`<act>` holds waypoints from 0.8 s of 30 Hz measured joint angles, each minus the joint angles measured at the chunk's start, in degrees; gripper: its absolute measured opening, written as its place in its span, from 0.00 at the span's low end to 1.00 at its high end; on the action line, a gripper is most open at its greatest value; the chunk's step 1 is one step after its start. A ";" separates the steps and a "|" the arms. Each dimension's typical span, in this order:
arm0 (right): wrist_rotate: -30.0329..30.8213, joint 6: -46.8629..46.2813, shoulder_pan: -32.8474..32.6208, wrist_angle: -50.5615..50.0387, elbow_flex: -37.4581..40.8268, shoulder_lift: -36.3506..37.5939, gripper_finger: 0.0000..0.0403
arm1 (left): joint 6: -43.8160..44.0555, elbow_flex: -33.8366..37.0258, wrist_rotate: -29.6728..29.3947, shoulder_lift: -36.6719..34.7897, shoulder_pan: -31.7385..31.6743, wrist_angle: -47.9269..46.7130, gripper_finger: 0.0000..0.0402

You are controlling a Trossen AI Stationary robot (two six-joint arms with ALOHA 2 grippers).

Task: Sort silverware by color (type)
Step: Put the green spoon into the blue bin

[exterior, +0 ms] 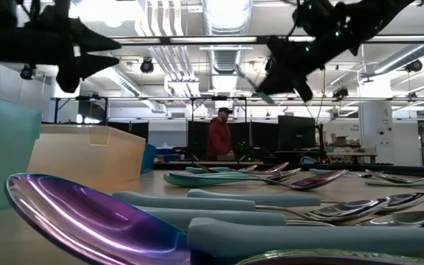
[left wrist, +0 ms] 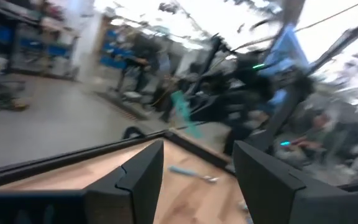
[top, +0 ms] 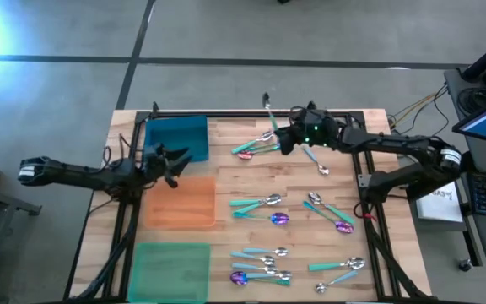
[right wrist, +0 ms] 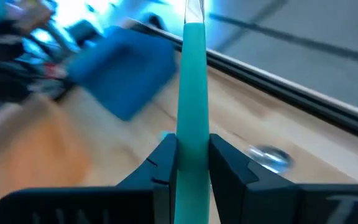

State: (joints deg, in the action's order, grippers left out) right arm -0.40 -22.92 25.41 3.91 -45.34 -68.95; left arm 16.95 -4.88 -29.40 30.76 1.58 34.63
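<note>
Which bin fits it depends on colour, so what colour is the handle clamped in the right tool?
Teal handle, clearest in the right wrist view.

Left gripper (left wrist: 194, 180) hangs over the wooden table (left wrist: 73, 171), its two dark fingers (left wrist: 138, 180) part open with bare wood between them. Past them, one pale-handled utensil (left wrist: 191, 173) lies flat on the boards. Farther off, the other arm (left wrist: 260, 78) holds a teal handle (left wrist: 185, 115) up in the air, probably a spoon, though blur hides its head.
</note>
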 joint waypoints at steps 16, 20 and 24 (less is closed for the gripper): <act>0.58 2.98 -12.41 24.22 -3.80 -16.30 0.14 | -11.95 -12.35 0.14 31.20 -0.17 17.60 0.44; 0.47 7.62 -14.39 22.73 -10.10 -22.03 0.14 | -11.98 -12.32 0.33 37.93 -0.20 26.17 0.44; 0.50 10.73 -15.40 16.48 -17.13 -26.14 0.14 | -11.06 -12.31 0.15 42.98 -0.20 31.86 0.44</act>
State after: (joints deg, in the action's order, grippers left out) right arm 0.10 -12.18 10.01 20.38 -62.47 -95.09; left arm 5.89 -17.19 -29.24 73.74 1.39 66.49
